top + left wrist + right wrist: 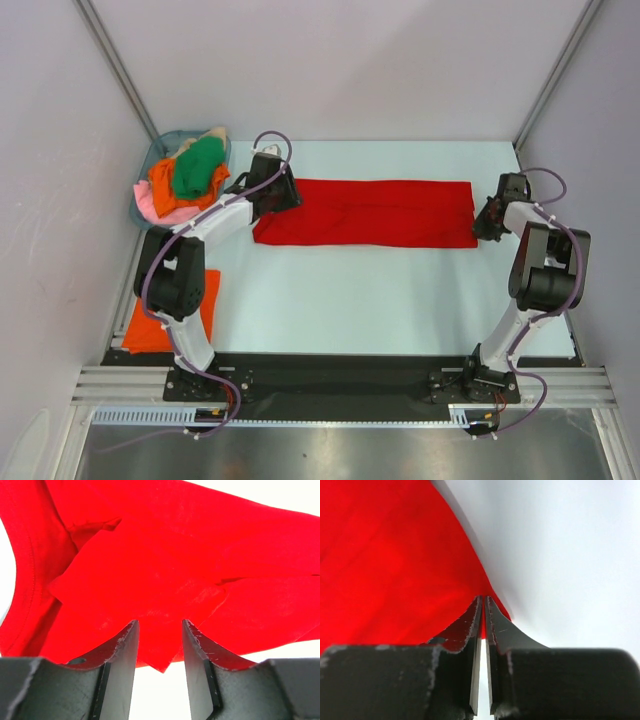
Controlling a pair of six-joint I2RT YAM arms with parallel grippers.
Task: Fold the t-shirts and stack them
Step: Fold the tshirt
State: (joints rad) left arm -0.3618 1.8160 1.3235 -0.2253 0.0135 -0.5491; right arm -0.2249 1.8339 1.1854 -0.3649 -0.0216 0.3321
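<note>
where the white table (350,300) meets its near left edge, beside the left arm's base: flat orange t-shirt (150,325), lying as a neat rectangle, partly hidden by the arm.

far left corner: blue-grey basket (157,152), holding a loose heap. pink t-shirt (150,208) at the bottom, spilling over the near rim; crumpled orange t-shirt (165,190) on it; green t-shirt (197,168) bunched on top; beige t-shirt (213,132) showing at the far side.

just right of the basket: left gripper (285,195), set at the left end of the red cloth. jaws stand apart in the left wrist view, released; a pointed fold of red cloth lies under the gap, clamped by neither finger.

middle of the table: red t-shirt (365,212), spread flat as a long band running left to right between the two grippers, well apart from the basket heap and the flat orange one. sleeve and hem folds overlap at its left end (165,560).

right end of the band: right gripper (480,226), jaws drawn together to a thin slit (483,599) just over the very edge of the red cloth (385,565); bare table lies to the right of the tips.
</note>
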